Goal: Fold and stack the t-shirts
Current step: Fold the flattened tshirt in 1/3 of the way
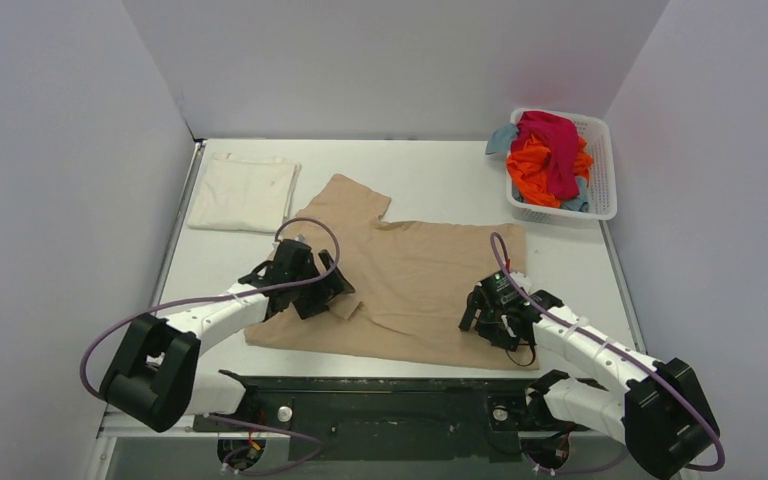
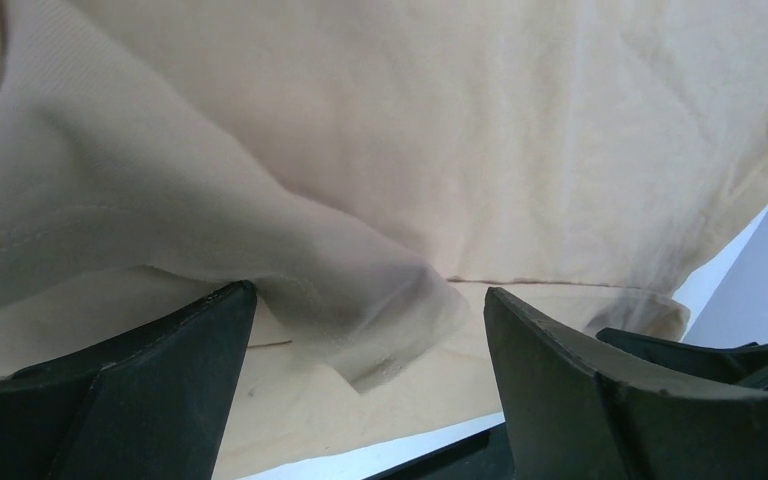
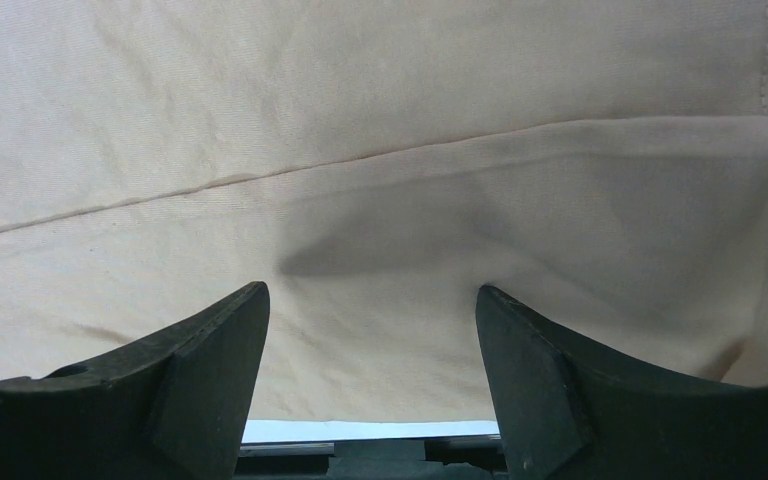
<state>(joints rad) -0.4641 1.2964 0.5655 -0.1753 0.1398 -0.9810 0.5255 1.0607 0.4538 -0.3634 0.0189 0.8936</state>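
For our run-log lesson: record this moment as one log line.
phase: folding tan t-shirt; left gripper: open, cloth fold between jaws; right gripper: open above shirt; cream t-shirt: folded, far left; basket: coloured shirts

left arm (image 1: 210, 315): runs from the near-left base forward and inward, elbow low
left hand (image 1: 328, 288): tilted downward, jaws spread wide, not clamping
left fingers (image 2: 160, 370): both dark pads in wrist view, far apart
right arm (image 1: 590, 348): runs from the near-right base inward to the left, low
right hand (image 1: 480, 318): tilted downward, jaws apart, slightly narrower than left, not clamping
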